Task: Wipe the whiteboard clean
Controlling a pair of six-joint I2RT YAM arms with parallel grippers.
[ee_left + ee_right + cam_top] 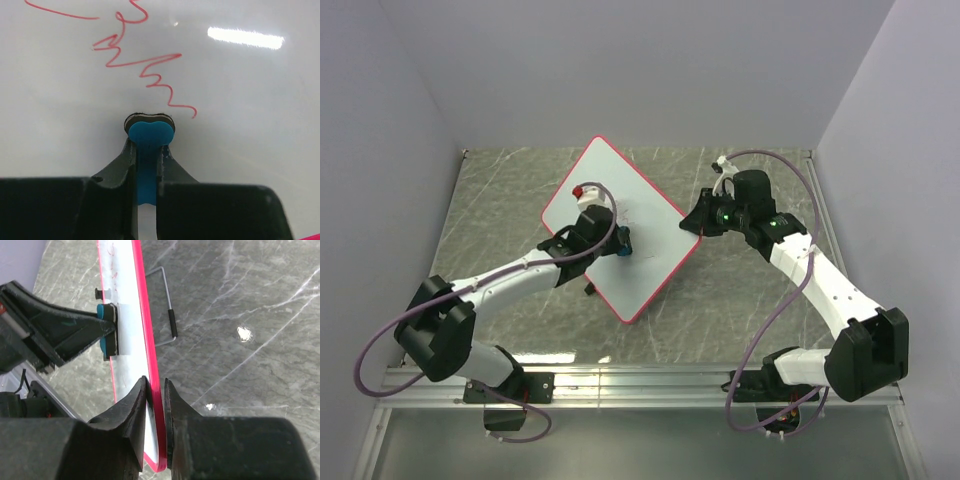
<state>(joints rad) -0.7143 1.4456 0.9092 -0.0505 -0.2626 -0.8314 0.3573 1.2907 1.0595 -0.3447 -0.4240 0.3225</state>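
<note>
- Red scribbles (150,70) are noted on the whiteboard (240,100), just ahead of the eraser (150,132) clamped in the left gripper (148,150).
- Its edge is straddled by the right gripper (156,390); clamping cannot be told.

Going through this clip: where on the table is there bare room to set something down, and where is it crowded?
Bare table lies between the left wall and the whiteboard's left edge, and in the near strip between the board's near corner and the rail. Crowded: the left gripper with the eraser over the board, and the right gripper straddling its right corner.
</note>
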